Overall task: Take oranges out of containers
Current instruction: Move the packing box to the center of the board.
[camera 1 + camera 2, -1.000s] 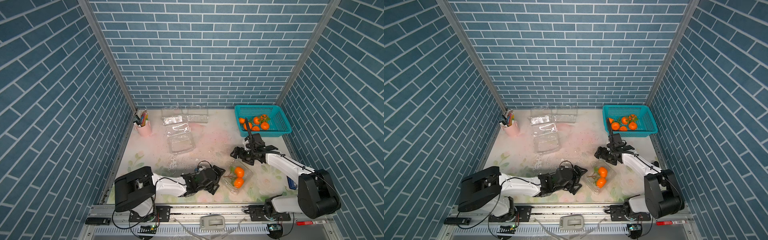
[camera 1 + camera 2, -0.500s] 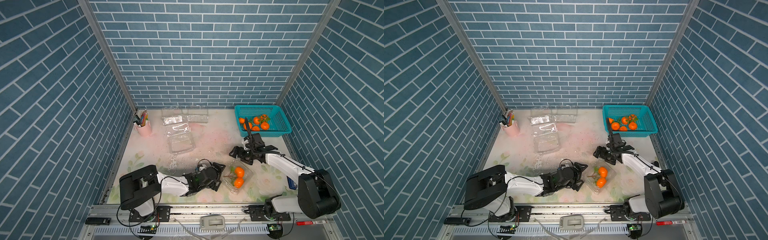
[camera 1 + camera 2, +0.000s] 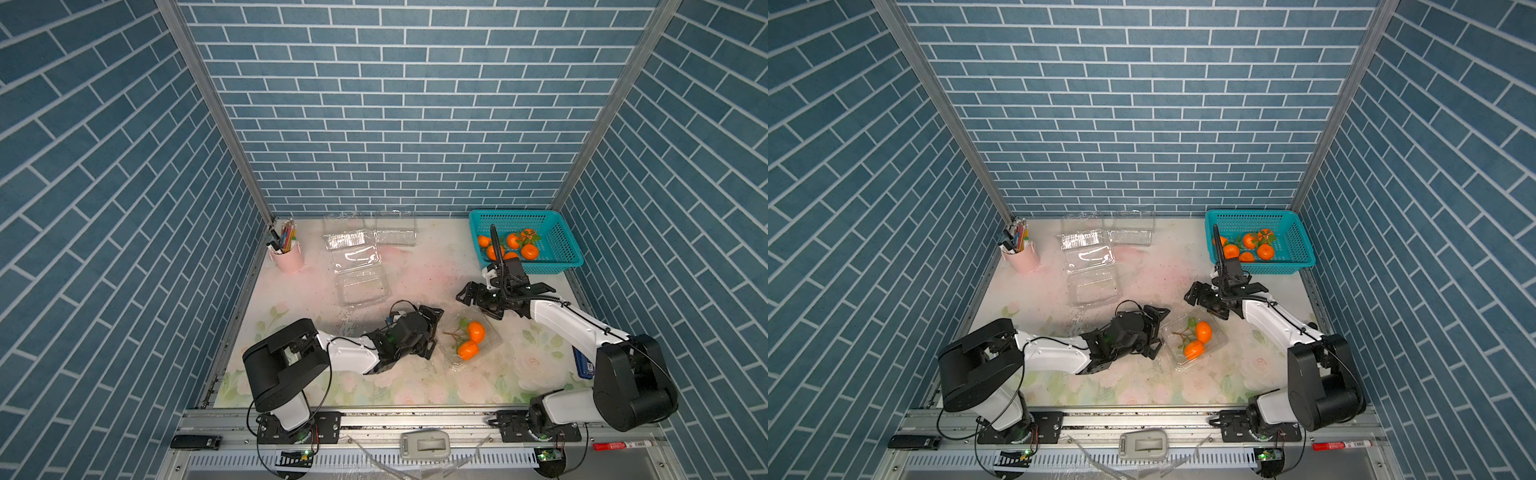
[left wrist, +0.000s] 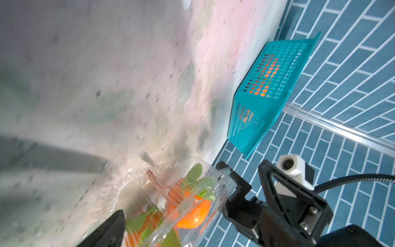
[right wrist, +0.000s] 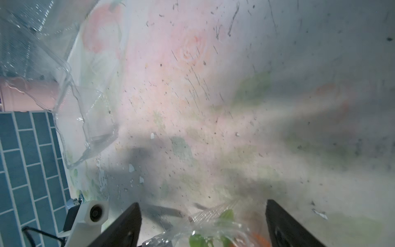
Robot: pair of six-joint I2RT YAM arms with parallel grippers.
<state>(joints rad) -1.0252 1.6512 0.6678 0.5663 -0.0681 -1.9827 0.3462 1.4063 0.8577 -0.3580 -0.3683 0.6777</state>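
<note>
oranges (image 3: 476, 332): bright orange | basket (image 3: 540, 264): teal, perforated | cup (image 3: 287, 261): pink | walls (image 3: 395, 104): blue brick | tabletop (image 3: 415, 274): pale floral

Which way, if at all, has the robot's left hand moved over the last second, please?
Yes. In a top view, the black left hand has shifted away from the metal front rail, toward the blue brick back wall.

two oranges (image 3: 476, 331) sit in a clear container (image 3: 493, 340).

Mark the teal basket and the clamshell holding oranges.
Teal basket (image 3: 552, 266): in a top view, front wall.
Clamshell holding oranges (image 3: 1219, 337): in a top view, clear corner wall.
</note>
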